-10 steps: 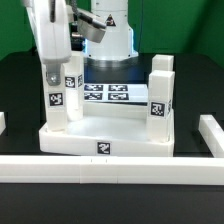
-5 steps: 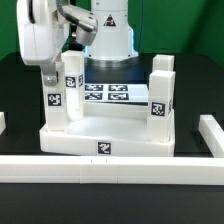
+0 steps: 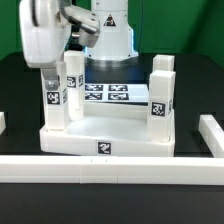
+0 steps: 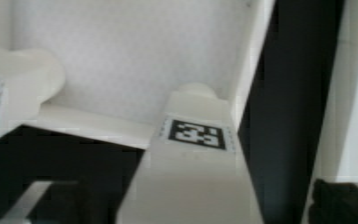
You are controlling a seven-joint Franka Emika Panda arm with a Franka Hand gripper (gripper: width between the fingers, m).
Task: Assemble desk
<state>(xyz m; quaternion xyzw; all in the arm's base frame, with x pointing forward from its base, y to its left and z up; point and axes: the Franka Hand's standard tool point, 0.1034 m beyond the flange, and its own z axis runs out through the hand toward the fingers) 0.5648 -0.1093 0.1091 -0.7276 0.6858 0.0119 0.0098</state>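
The white robot arm (image 3: 45,35) reaches down at the exterior view's left, its wrist bent over and tilted. The two-finger claw (image 3: 48,78) points downward; it is parted.

- No words, brands or numbers can be read — only black-and-white square tags.
- Tags sit on the desk top's (image 3: 105,135) front rim, on the upright legs (image 3: 161,95), and on the marker board (image 3: 105,93).
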